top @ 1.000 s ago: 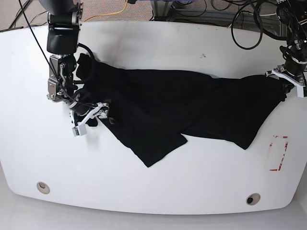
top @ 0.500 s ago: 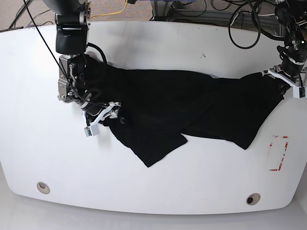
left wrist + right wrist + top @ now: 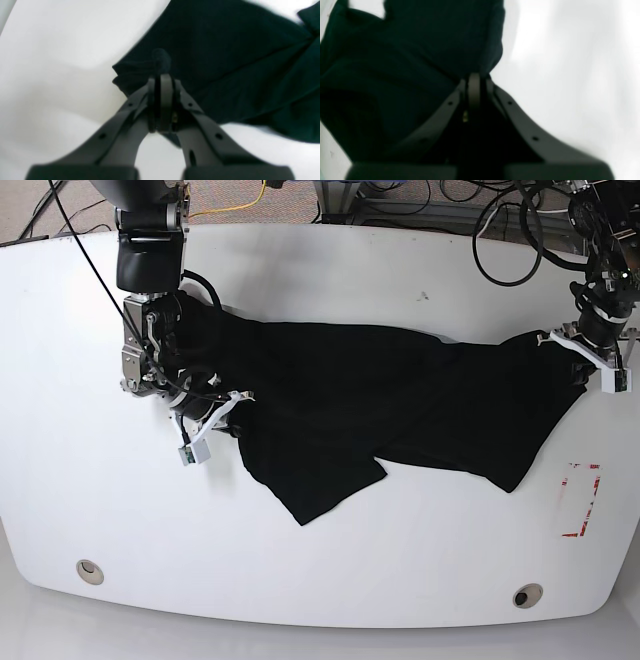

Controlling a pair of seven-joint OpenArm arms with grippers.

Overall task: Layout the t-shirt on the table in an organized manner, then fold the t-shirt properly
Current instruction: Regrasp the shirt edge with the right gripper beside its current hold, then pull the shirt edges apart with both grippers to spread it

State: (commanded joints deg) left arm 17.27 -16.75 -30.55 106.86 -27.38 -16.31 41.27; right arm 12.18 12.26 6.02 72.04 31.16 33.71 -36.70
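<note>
Left tool [image 3: 160, 82], as I see it through its wrist camera, is clamped tight on a bunched corner of the t-shirt [image 3: 400, 405]; right tool [image 3: 474, 85] likewise pinches a fold of the black cloth. In my base view the t-shirt lies crumpled across the middle of the table [image 3: 330, 580], stretched between both tools. Relative to the t-shirt, a red tape rectangle [image 3: 582, 500] sits just past its lower corner on the left tool's side.

No readable text, label, brand, number or sign shows in any view.
</note>
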